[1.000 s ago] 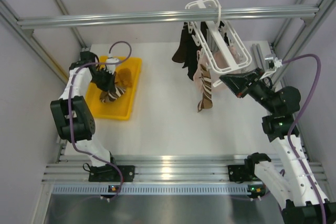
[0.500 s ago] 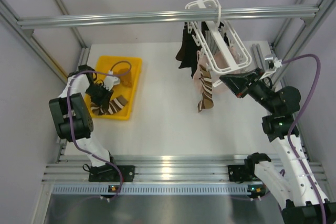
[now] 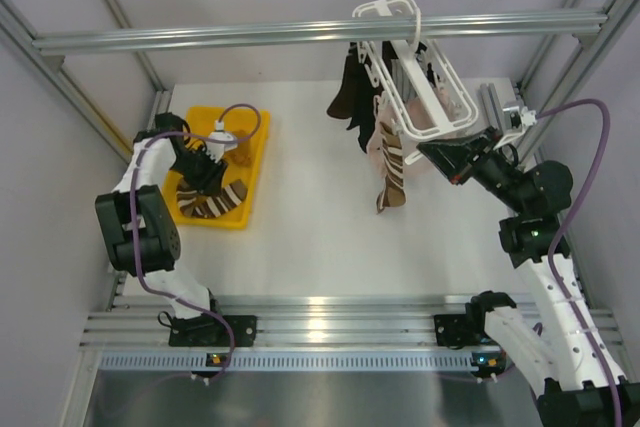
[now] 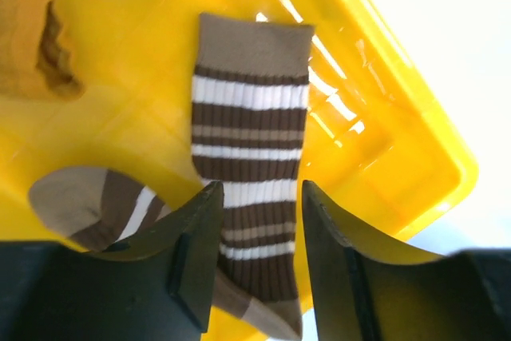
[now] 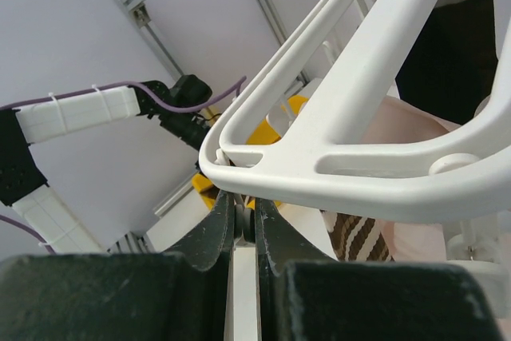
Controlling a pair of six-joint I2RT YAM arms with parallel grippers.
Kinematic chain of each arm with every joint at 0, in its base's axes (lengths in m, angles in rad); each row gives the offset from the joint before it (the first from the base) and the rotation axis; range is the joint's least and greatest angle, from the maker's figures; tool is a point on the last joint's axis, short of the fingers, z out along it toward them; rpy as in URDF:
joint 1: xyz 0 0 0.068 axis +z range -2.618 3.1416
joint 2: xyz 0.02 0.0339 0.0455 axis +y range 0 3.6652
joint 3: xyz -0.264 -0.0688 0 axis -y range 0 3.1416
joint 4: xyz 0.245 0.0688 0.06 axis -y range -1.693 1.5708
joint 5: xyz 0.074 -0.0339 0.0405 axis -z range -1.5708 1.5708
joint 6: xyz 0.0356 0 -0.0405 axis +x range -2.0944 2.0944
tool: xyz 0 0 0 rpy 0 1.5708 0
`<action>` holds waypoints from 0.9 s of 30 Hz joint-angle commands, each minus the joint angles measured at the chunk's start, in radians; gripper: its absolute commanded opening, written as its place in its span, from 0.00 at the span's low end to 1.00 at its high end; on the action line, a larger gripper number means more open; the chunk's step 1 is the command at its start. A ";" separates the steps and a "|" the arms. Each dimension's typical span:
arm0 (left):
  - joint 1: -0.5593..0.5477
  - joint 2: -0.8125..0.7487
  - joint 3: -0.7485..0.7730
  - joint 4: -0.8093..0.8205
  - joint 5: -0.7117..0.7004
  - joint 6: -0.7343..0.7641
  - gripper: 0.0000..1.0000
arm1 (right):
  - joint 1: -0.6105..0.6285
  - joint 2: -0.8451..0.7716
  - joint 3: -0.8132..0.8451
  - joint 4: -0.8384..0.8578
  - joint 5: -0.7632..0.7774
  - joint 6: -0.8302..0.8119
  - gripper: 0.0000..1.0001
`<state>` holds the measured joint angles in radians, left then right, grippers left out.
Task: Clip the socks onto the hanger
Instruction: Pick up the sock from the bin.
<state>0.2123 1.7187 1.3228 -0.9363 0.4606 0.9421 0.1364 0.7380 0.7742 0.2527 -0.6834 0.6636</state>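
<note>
A brown sock with cream stripes lies flat in the yellow tray. My left gripper hovers just over the sock's lower part, open and gripping nothing. A mustard sock lies beside it in the tray. The white hanger hangs from the aluminium bar with a dark sock, a pale pink sock and a striped sock clipped under it. My right gripper is shut on a small clip under the hanger's rim.
The long aluminium bar crosses the back above the table. The yellow tray sits at the left, near the left wall and rail. White tabletop lies between the tray and the hanging socks.
The left gripper carried the striped sock toward the tray's near end, opened and let it go; the sock now lies flat in the tray. The right arm has not moved.
</note>
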 commanded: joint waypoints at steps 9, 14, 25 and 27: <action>-0.070 0.070 -0.085 0.229 0.036 -0.008 0.59 | 0.011 0.021 0.060 0.002 0.010 -0.024 0.00; -0.082 0.125 -0.100 0.292 0.003 0.001 0.60 | 0.012 0.023 0.060 -0.006 0.010 -0.030 0.00; -0.088 0.076 -0.241 0.410 -0.086 0.009 0.13 | 0.011 0.011 0.066 -0.020 0.013 -0.044 0.00; -0.087 0.044 -0.232 0.380 -0.059 -0.003 0.00 | 0.011 0.011 0.068 -0.020 0.015 -0.044 0.00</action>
<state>0.1246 1.7866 1.1168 -0.5434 0.4183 0.9382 0.1364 0.7540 0.7876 0.2157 -0.6899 0.6456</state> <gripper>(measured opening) 0.046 0.052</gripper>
